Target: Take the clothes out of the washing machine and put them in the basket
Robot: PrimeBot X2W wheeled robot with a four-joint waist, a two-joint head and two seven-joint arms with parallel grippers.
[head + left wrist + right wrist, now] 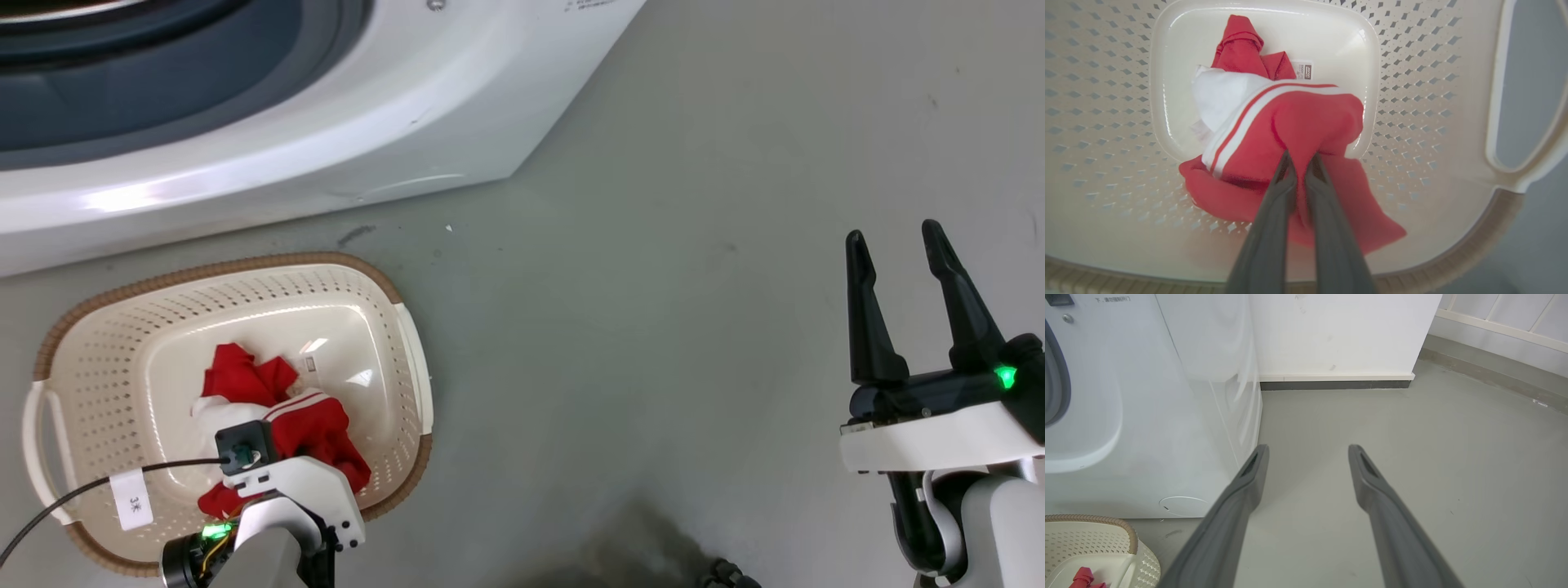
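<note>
The red clothes [314, 429] with white striped trim lie bunched on the bottom of the cream basket [98, 359], which stands on the floor in front of the white washing machine [326, 139]. In the left wrist view my left gripper [1301, 157] is shut on a fold of the clothes [1306, 122], fingers pointing down into the basket [1412, 81]. In the head view the left wrist hangs over the basket's near side and hides those fingers. My right gripper [894, 237] stands open over bare floor at the right, holding nothing; its fingers [1255, 465] show spread in the right wrist view.
The washing machine [1147, 416] stands beside a white wall with a dark skirting [1335, 384]. Grey floor [653, 327] stretches right of the basket [1094, 539]. A black cable [98, 482] runs from my left wrist across the basket's left end.
</note>
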